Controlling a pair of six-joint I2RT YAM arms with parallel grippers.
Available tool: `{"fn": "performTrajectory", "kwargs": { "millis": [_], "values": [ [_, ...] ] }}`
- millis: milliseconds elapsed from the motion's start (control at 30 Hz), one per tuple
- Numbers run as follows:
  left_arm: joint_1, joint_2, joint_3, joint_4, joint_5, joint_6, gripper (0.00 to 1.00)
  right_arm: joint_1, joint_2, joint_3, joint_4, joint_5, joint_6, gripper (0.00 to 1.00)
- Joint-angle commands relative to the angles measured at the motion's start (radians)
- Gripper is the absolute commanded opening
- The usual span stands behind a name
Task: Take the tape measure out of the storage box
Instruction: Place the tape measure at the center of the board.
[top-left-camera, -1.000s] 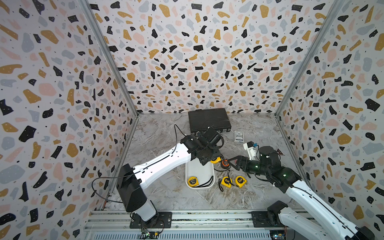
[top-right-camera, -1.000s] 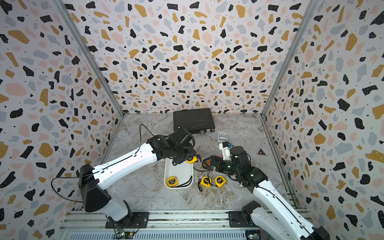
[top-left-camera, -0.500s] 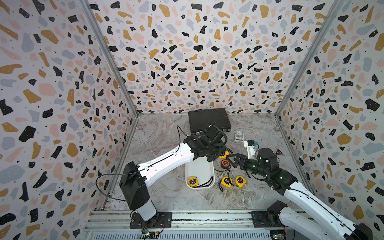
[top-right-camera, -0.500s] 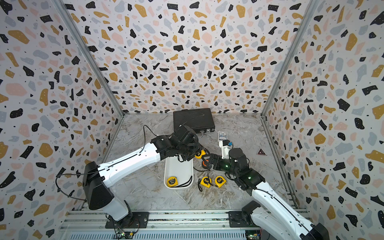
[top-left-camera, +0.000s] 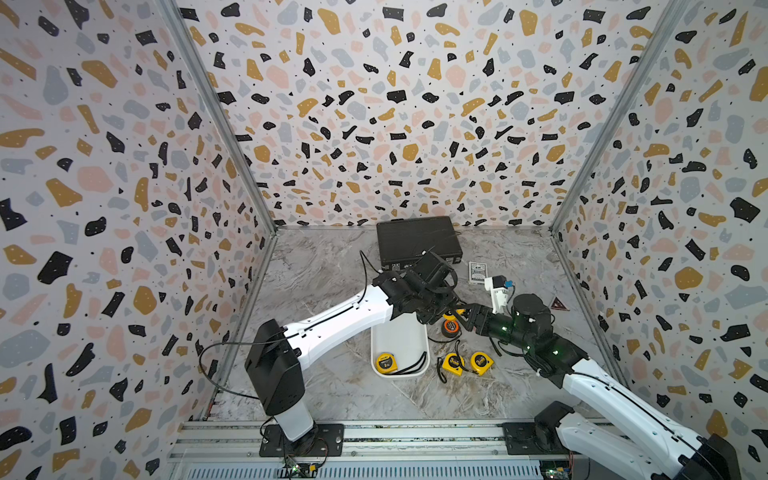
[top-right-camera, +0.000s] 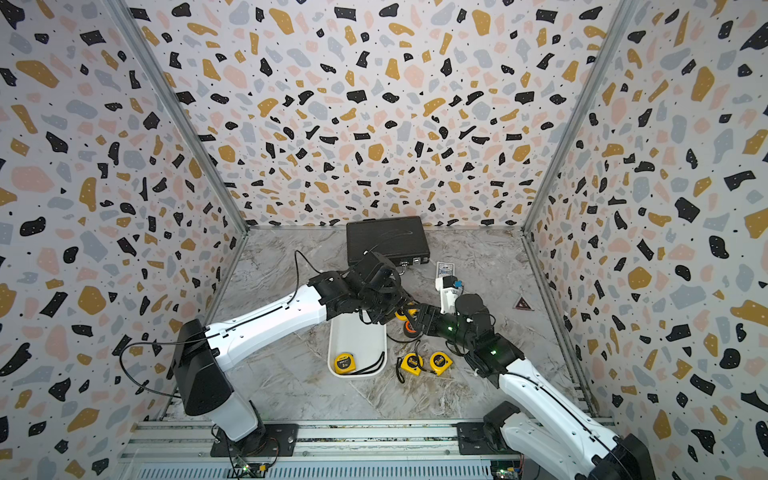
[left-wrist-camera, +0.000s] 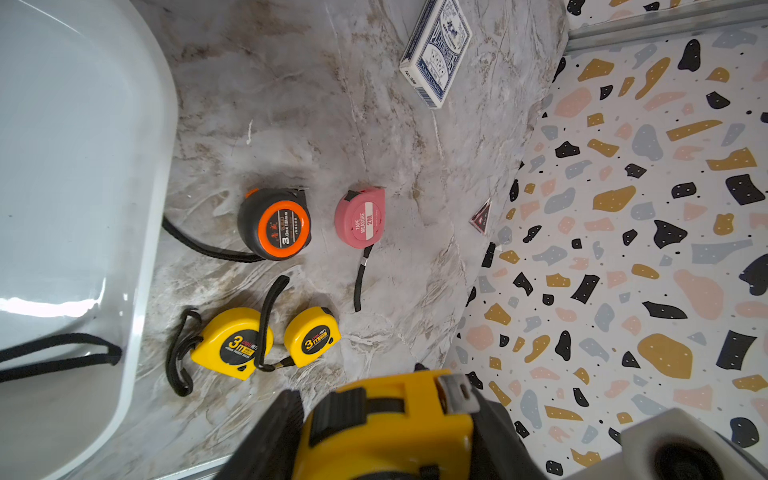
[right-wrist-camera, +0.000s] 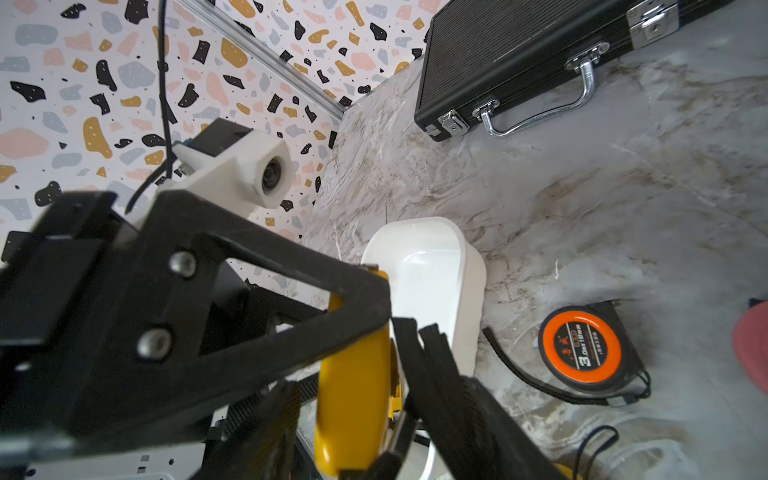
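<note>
Now left end effector (top-left-camera: 452, 311) clamps yellow tape measure (left-wrist-camera: 386, 432) beside storage box (top-left-camera: 401, 338); right end effector (top-left-camera: 464, 318) brackets it, grip unclear; early release could drop it.

Smooth, glossy: shallow white plastic storage box (left-wrist-camera: 145, 187). In my left gripper (left-wrist-camera: 384, 401): yellow plastic tape measure (left-wrist-camera: 386, 432), metal hook (left-wrist-camera: 455, 390). Matt black ribbed briefcase (right-wrist-camera: 498, 62), shiny metal latches (right-wrist-camera: 453, 122).

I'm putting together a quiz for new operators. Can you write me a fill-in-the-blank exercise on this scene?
1. The left end effector is shut on a ____ tape measure.
2. The storage box contains exactly ____ tape measure.
3. On the table, the pink tape measure lies beside the black tape measure with the ____ ring.
Missing words: yellow; one; orange.
</note>
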Motion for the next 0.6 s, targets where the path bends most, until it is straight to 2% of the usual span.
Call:
{"fn": "performTrajectory", "kwargs": {
  "millis": [0,400,433,500,567],
  "values": [
    [0.002,-0.006,-0.01,0.058,0.026,-0.011,0.0,0.005,-0.009,-0.008,0.041,-0.013,-0.001,0.57],
    [0.007,-0.005,-0.026,0.099,0.071,-0.006,0.0,0.005,-0.026,-0.019,0.018,0.001,0.008,0.2],
    [0.009,-0.004,-0.027,0.102,0.074,-0.001,0.15,0.004,-0.027,-0.017,0.01,0.006,0.007,0.19],
    [0.011,-0.001,-0.031,0.11,0.081,0.007,0.56,0.002,-0.025,-0.007,-0.022,0.012,-0.003,0.17],
    [0.014,-0.004,-0.036,0.103,0.079,0.014,0.82,-0.009,-0.026,-0.001,-0.053,0.021,-0.009,0.15]
  ]
}}
